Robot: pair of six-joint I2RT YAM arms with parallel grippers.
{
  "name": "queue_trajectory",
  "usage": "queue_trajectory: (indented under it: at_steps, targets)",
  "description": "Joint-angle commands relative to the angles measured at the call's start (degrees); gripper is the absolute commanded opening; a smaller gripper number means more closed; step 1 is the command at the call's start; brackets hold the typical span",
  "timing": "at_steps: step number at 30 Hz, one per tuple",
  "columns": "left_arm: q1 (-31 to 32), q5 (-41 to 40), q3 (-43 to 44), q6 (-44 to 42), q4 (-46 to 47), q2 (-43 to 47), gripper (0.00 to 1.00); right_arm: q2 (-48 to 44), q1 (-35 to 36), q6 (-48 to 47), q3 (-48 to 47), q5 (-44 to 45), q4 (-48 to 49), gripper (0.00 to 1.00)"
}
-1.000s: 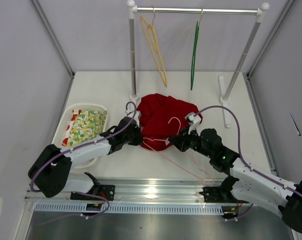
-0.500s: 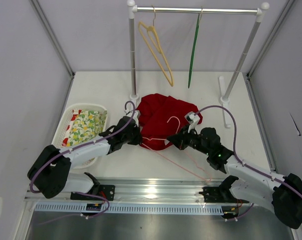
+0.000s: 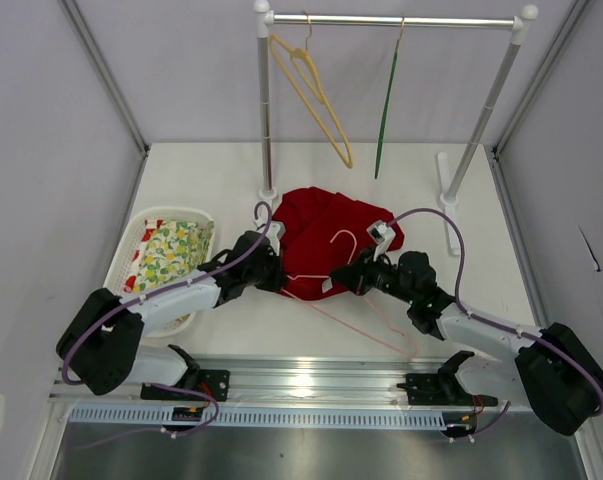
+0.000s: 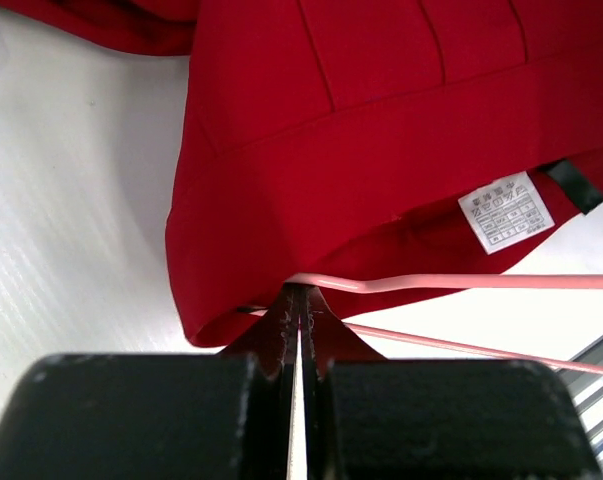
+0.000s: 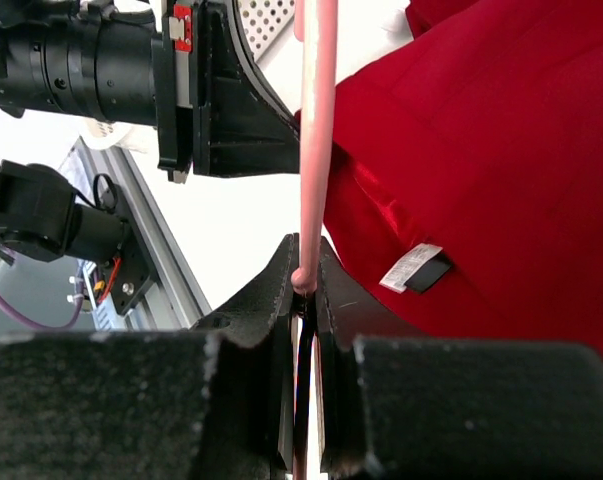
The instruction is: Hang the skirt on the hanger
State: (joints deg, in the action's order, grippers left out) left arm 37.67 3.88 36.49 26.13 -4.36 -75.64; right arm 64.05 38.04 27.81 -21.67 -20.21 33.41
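Nearest us, our left pincer [image 4: 299, 310] is pressed together on the near hem of the plain bright red cloth skirt [image 3: 326, 215], pinching a fold of it. Our right pincer [image 5: 304, 278] is clamped tight on the thin pale pink wire hanger [image 5: 317, 120]. The hanger's wire passes just beside the left fingertips, and its small hook lies over the red cloth. The skirt sits bunched on the white tabletop [image 3: 211, 170], in front of the metal clothes rail [image 3: 431, 21].

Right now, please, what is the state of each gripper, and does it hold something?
Left gripper: closed, pinching the hem of the skirt.
Right gripper: closed on the wire of the hanger.
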Motion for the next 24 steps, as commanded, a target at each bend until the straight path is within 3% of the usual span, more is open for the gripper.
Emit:
queue_trajectory:
  at_steps: [1,11,24]
  targets:
    - [-0.4,4.47,3.06,-1.7,3.13,-0.04,0.0,2.3,-0.86,2.85,0.31,-4.31,10.0,0.0]
    - [-0.4,4.03,3.67,-2.4,1.02,1.98,0.0,8.1,-6.57,9.27,2.33,-13.71,22.83,0.0]
    - [-0.4,-3.61,5.26,-1.61,-4.42,5.85,0.0,7.93,-7.72,12.35,6.38,-15.65,27.68,0.0]
